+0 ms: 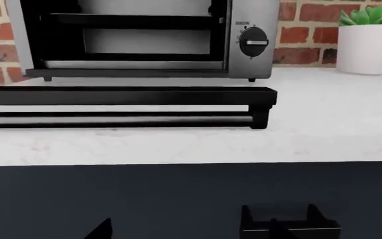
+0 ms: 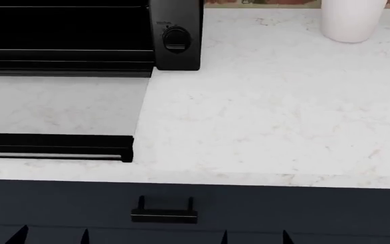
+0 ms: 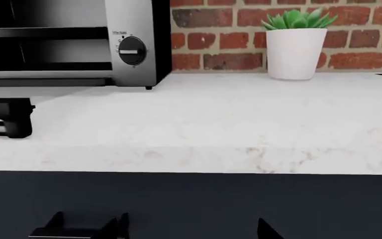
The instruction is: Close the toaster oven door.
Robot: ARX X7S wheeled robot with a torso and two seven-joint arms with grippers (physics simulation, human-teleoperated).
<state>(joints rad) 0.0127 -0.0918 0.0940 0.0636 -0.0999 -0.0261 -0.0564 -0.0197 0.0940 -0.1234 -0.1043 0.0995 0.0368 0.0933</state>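
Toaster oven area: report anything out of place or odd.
The toaster oven door hangs fully open, lying flat over the countertop, handle toward the counter's front edge. Nothing is spilled or damaged.

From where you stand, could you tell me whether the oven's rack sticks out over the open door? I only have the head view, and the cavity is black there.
Observer: The left wrist view looks into the toaster oven. The rack sits inside the opening, not over the toaster oven door.
Operator: Thank you. Is the door hanging level?
Observer: Edge-on it looks level, just above the counter, with the handle along its front edge.
Operator: What is behind the oven?
Observer: A brick wall, seen in both wrist views.
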